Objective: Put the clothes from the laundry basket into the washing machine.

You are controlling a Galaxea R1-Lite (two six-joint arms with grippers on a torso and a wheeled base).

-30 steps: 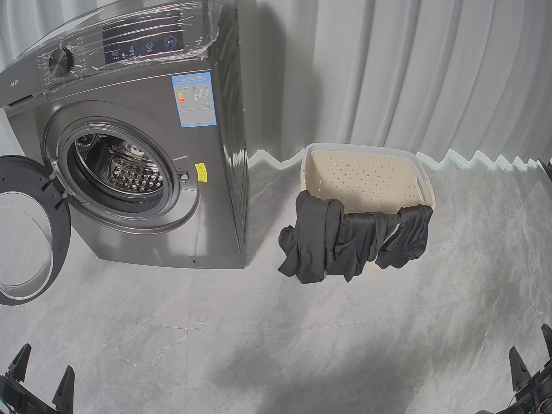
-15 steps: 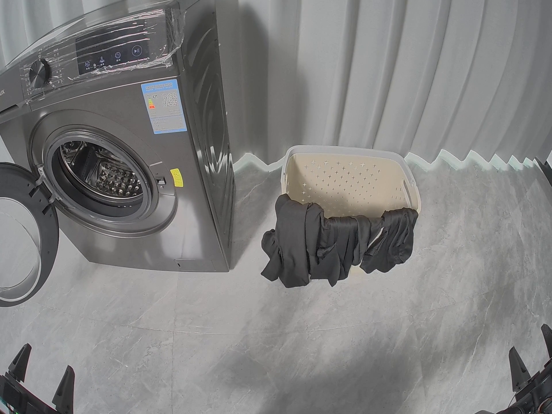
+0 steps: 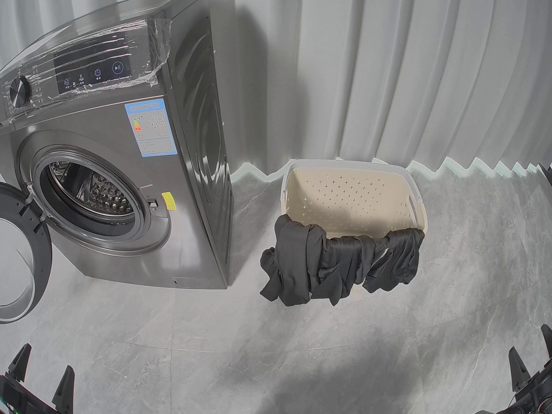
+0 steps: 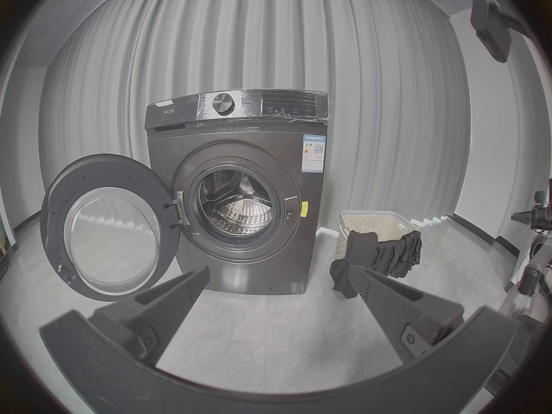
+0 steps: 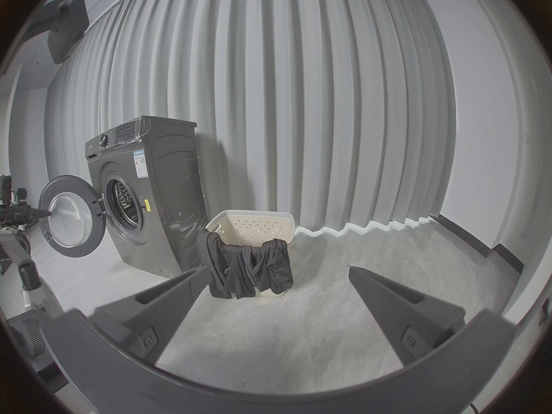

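Note:
A cream laundry basket [image 3: 352, 196] [image 4: 372, 224] [image 5: 253, 228] stands on the floor to the right of a grey washing machine [image 3: 115, 145] [image 4: 253, 202] [image 5: 155, 196]. Dark grey clothes [image 3: 339, 260] [image 4: 376, 254] [image 5: 244, 265] hang over the basket's near rim and down its front. The machine's round door [image 3: 20, 254] [image 4: 106, 225] [image 5: 69, 217] is swung open, showing the steel drum [image 3: 95, 194] [image 4: 241, 208]. My left gripper [image 3: 40, 375] [image 4: 279, 274] is open, low at the near left. At the near right my right gripper [image 3: 532, 355] [image 5: 279, 274] is open too. Both are well short of the basket and hold nothing.
A white pleated curtain [image 3: 374, 58] runs behind the machine and basket. Grey tiled floor [image 3: 287, 340] stretches between me and them. A dark baseboard [image 5: 477, 242] lines the wall on the right side.
The head camera has shifted: the machine and basket slid left in the picture, and slightly down since the last frame. Both grippers stay at the same spots in the picture, open.

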